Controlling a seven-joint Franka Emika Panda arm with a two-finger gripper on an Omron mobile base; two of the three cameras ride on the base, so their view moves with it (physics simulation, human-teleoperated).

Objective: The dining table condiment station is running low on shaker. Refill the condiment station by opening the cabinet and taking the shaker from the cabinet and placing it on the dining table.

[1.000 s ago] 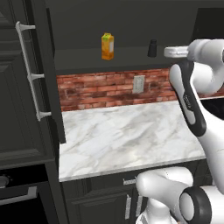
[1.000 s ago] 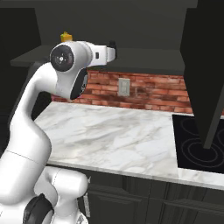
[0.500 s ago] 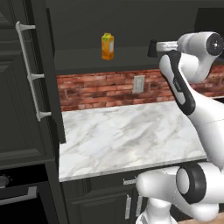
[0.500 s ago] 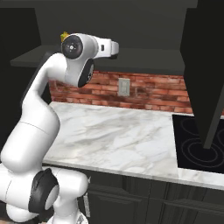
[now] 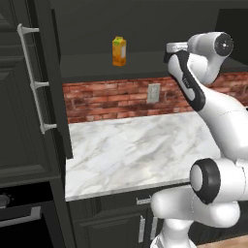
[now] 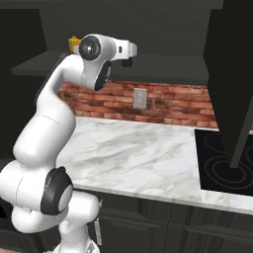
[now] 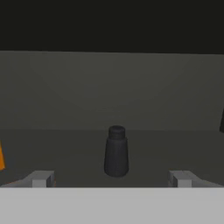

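Shaker (image 7: 116,152) stands upright on the shelf of the opened cabinet (image 5: 34,97), centred ahead of the gripper (image 7: 111,178), whose fingers (image 7: 40,178) are spread wide and empty, probably lined up to straddle it, carton (image 5: 119,51) off aside.

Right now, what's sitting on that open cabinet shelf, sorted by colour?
Black: 1, the shaker, upright, straight ahead of the hand.
Orange-yellow: 1, the carton, upright, further along the shelf.
Total: 2.
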